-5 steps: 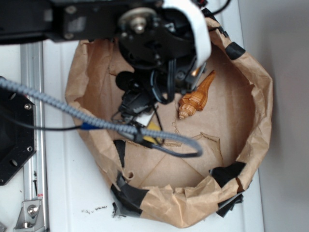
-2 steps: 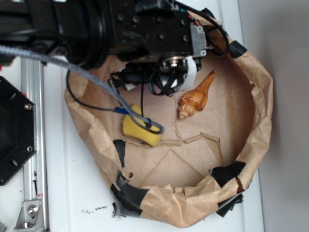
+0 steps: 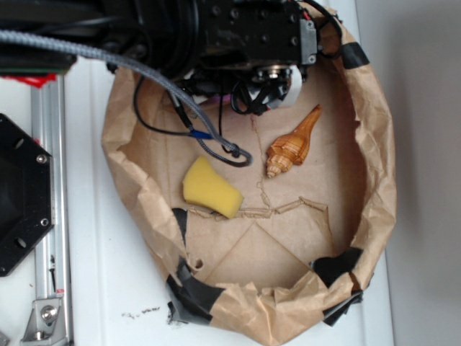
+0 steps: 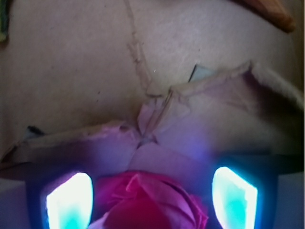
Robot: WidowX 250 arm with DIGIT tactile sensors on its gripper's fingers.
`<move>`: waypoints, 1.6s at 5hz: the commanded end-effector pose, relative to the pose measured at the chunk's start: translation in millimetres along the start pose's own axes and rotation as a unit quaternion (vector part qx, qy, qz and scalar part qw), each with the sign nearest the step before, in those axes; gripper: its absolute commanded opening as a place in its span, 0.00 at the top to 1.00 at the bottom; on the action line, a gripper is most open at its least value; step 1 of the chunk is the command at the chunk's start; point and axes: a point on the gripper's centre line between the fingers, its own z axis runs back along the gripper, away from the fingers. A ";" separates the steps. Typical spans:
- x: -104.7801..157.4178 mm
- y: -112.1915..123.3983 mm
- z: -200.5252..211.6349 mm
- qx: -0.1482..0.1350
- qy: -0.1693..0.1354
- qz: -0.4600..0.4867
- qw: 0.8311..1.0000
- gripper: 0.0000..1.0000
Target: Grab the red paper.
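In the wrist view the red paper [image 4: 150, 202], a crumpled bright red wad, lies on the brown paper floor between my two lit fingers. My gripper [image 4: 151, 191] is open, with a thin gap between the wad and the left finger [image 4: 69, 202] and a wider one on the side of the right finger [image 4: 234, 198]. In the exterior view the black arm [image 3: 238, 36] reaches over the far side of the brown paper bag [image 3: 374, 173]. It hides most of the red paper.
A yellow sponge wedge [image 3: 210, 189] lies on the bag's floor at the left. An orange-brown spiral seashell [image 3: 292, 144] lies right of the middle. A grey cable [image 3: 180, 108] droops into the bag. The crumpled bag walls stand all around, patched with black tape [image 3: 194, 292].
The arm has moved toward the bag's far rim, uncovering the yellow sponge. The cable has shifted with it. The seashell has not moved.
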 end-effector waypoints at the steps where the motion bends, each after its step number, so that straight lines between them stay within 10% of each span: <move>1: -28.8 -16.6 22.4 0.029 0.023 0.038 0.999 0.00; 2: -32.5 -22.0 18.8 0.029 0.030 0.039 0.998 0.00; 3: -32.2 -21.4 8.4 0.017 0.054 0.051 0.997 0.36; 4: -34.0 -20.1 7.3 0.015 0.046 0.061 0.997 1.00; 6: -2.8 -15.7 47.7 0.063 -0.024 0.148 0.987 1.00; 8: 50.3 9.1 140.0 0.030 -0.220 0.326 0.919 1.00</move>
